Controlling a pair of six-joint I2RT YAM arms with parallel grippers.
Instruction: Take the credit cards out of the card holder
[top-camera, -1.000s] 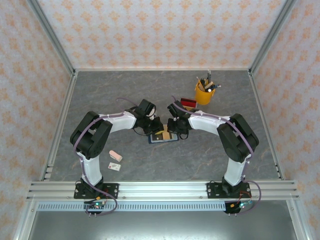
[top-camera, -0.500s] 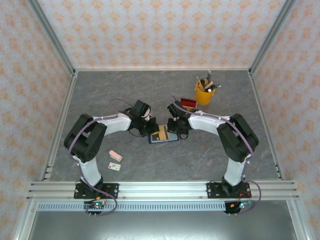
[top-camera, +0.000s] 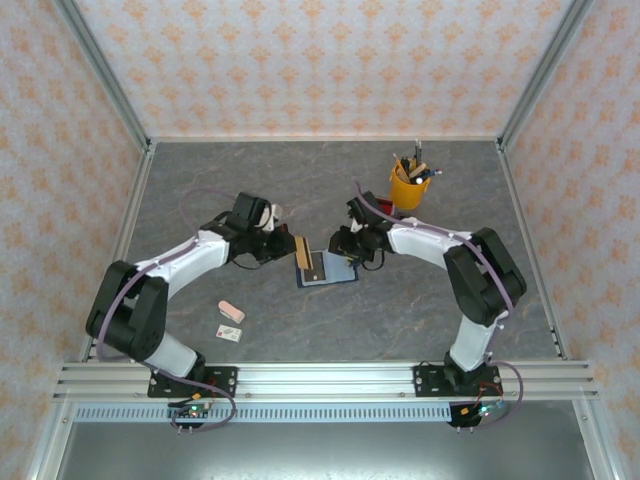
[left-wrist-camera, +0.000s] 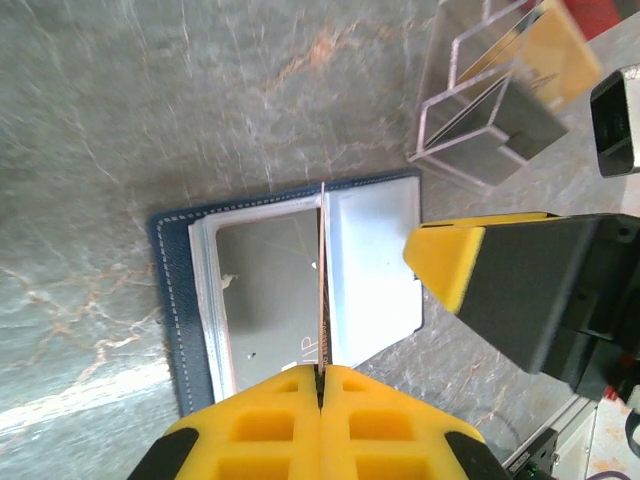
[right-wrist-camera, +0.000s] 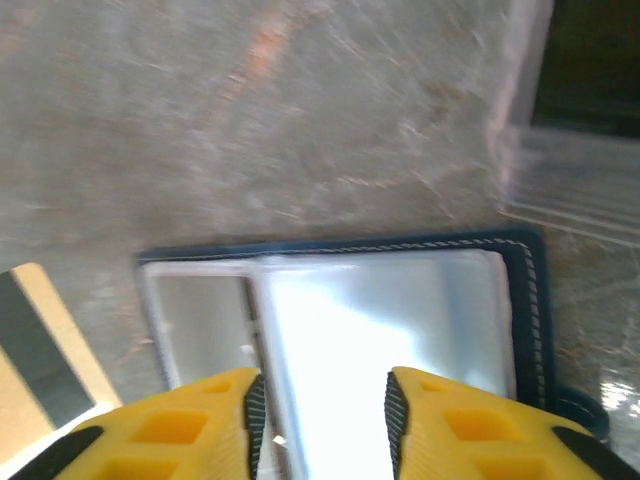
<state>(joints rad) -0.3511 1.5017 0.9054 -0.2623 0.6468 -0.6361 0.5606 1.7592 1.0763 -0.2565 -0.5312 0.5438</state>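
Grey marbled tabletop (top-camera: 200, 190) lies under both arms. Left fingers (left-wrist-camera: 320, 390) pinch a tan-orange credit card (left-wrist-camera: 322, 270), a thin edge-on line from the left wrist, while the right wrist view shows its dark-striped face at 8 o'clock. Right fingers (top-camera: 343, 256) stand spread over the open card holder (top-camera: 330, 273), flat mid-tabletop, with a clear tray (left-wrist-camera: 470, 110) at its 1 o'clock in the left wrist view.

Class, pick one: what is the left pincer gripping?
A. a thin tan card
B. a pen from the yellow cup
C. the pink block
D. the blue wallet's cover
A: the left pincer is shut on the tan card, which the left wrist view shows edge-on in front of the open card holder.
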